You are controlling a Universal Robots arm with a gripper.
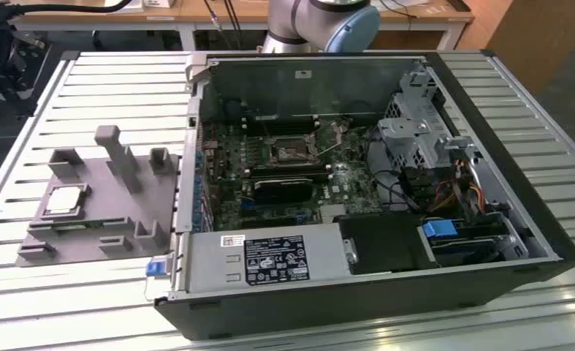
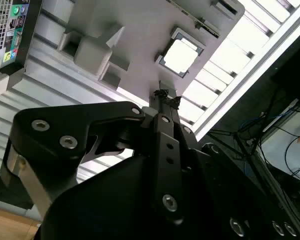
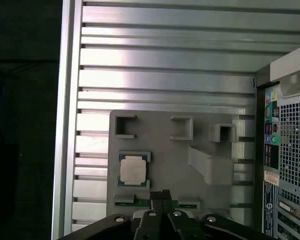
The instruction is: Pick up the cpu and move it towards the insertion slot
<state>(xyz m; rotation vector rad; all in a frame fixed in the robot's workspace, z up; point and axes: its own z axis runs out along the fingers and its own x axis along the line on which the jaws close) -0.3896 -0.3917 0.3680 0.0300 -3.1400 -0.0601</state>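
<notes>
Nothing is picked up yet: the cpu (image 1: 65, 199) (image 3: 133, 169) lies in the grey fixture plate (image 1: 107, 223). The gripper (image 3: 162, 194) hovers over that plate, jaws pressed together and empty. The insertion slot (image 1: 290, 152) is well apart from the plate.

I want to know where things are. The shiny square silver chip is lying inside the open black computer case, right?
No. The shiny square silver chip is lying on the grey plastic fixture plate beside the open black computer case, not inside it. The exterior view shows this.
</notes>
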